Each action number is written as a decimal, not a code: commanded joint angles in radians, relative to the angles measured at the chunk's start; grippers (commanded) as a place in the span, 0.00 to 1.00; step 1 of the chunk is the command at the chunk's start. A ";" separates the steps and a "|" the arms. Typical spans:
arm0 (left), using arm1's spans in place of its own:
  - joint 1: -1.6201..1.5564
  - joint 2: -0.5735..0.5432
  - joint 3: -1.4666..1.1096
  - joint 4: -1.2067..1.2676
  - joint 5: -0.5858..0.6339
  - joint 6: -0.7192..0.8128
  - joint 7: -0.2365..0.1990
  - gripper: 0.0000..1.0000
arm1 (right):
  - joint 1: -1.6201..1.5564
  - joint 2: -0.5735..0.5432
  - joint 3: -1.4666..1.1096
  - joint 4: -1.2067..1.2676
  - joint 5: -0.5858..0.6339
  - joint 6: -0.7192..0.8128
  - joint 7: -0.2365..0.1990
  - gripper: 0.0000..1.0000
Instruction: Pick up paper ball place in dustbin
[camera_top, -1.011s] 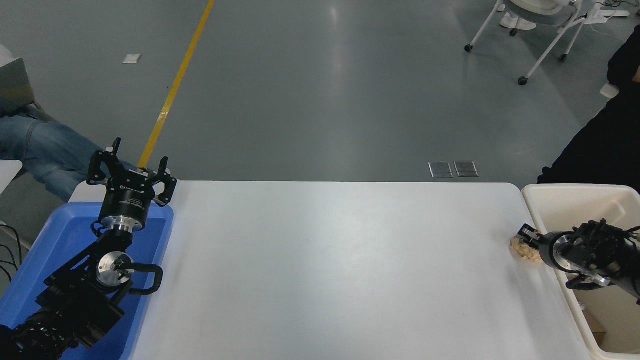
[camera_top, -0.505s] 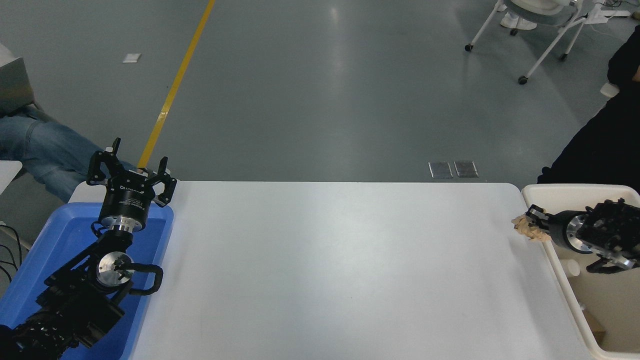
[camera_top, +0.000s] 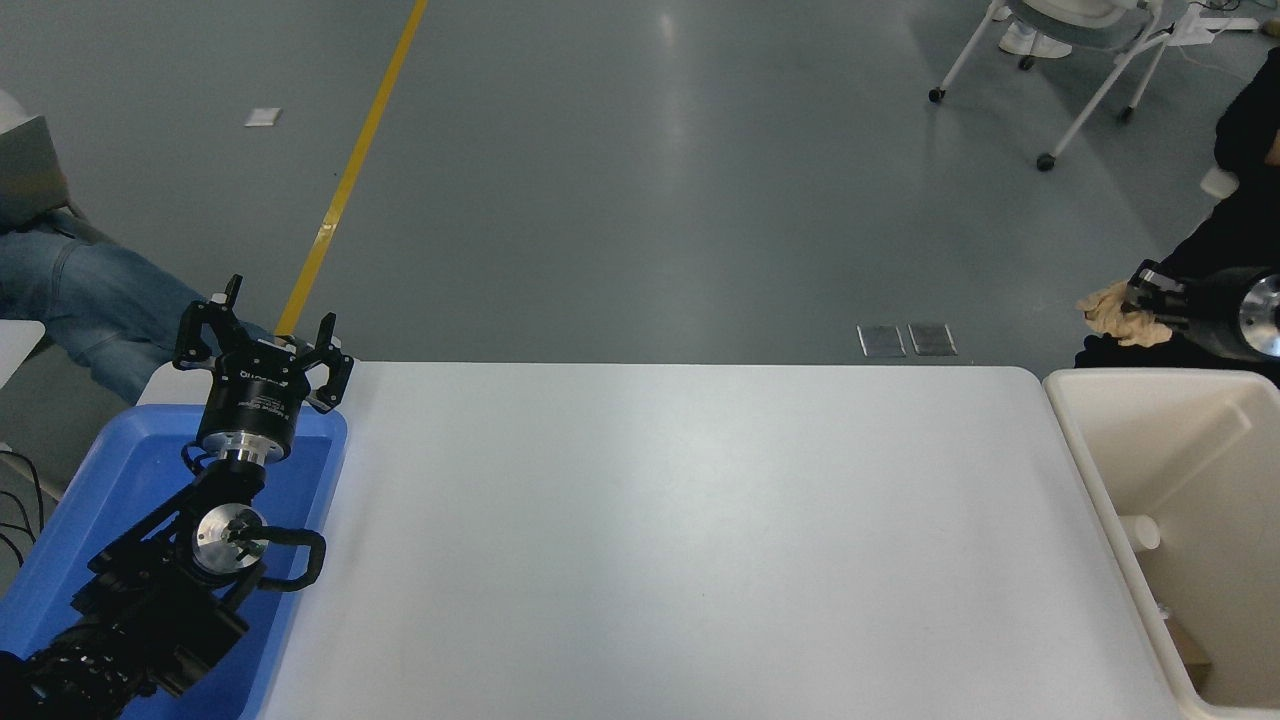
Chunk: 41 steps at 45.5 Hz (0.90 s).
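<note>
The right pincer (camera_top: 1140, 305) is clamped on the wrinkled tan paper ball (camera_top: 1115, 313), raised beyond the far rim of the deep cream-white plastic dustbin (camera_top: 1110, 470). Released here, it would likely miss the dustbin. The left pincer (camera_top: 262, 345) sits parted, far from the dustbin.

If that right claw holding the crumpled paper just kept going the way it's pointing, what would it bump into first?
Probably nothing. The right gripper, shut on the paper ball, points left, raised beyond the far rim of the dustbin. That line looks free to the picture's edge, though depth is unclear.
</note>
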 joint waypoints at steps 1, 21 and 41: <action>0.000 0.000 0.000 0.000 0.000 0.000 0.000 0.99 | 0.169 -0.045 -0.006 0.015 -0.012 0.088 -0.001 0.00; 0.000 -0.001 0.000 0.000 0.000 -0.002 0.000 0.99 | -0.017 -0.036 0.014 -0.268 0.048 0.039 -0.016 0.00; 0.000 -0.001 0.000 0.000 0.000 0.000 0.000 0.99 | -0.558 0.039 0.092 -0.721 0.278 0.005 -0.018 0.00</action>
